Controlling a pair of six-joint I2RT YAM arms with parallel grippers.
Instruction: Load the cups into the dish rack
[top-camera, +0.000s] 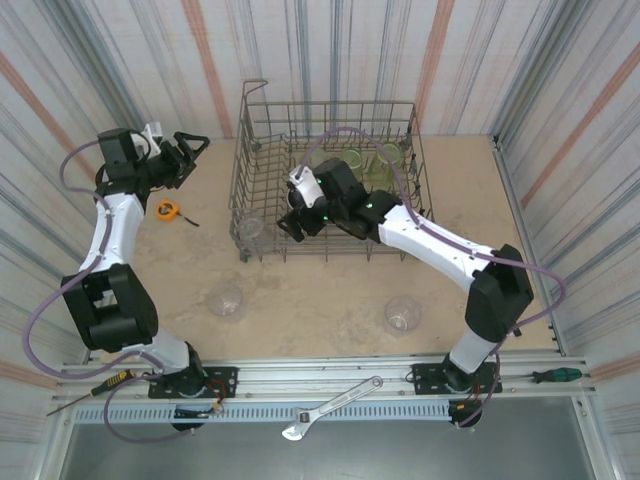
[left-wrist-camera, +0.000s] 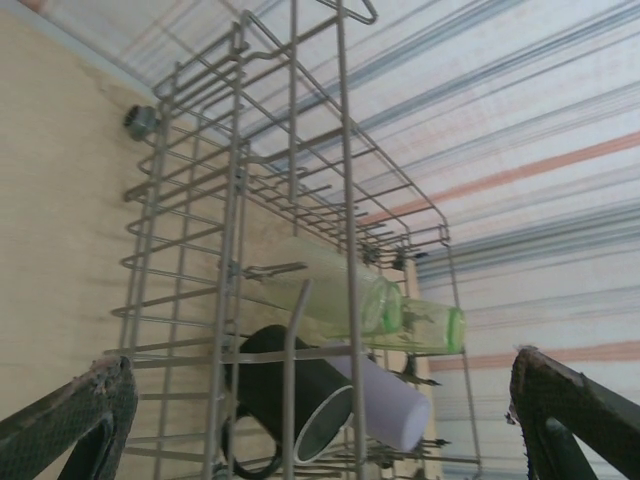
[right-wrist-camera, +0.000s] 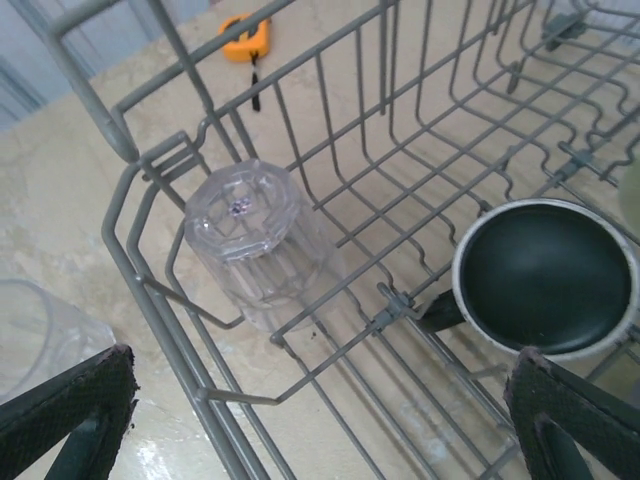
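Right gripper jaws wide, empty, mid-frame over dish rack. Left gripper jaws wide, empty, upper left. Inverted clear cup and black cup in rack; loose cup on table below it.

Top external: hangs high over the near edge of the counter, looks down and forward, takes in the whole surface from far.

Left wrist: sits high at the left of the dish rack, faces its side across the counter, rolled, at middle distance.

Right wrist: hovers over the rack's near left corner, looks down, very close.

Shared by both wrist views: the black cup. Shared by top and right wrist: the orange tape measure.
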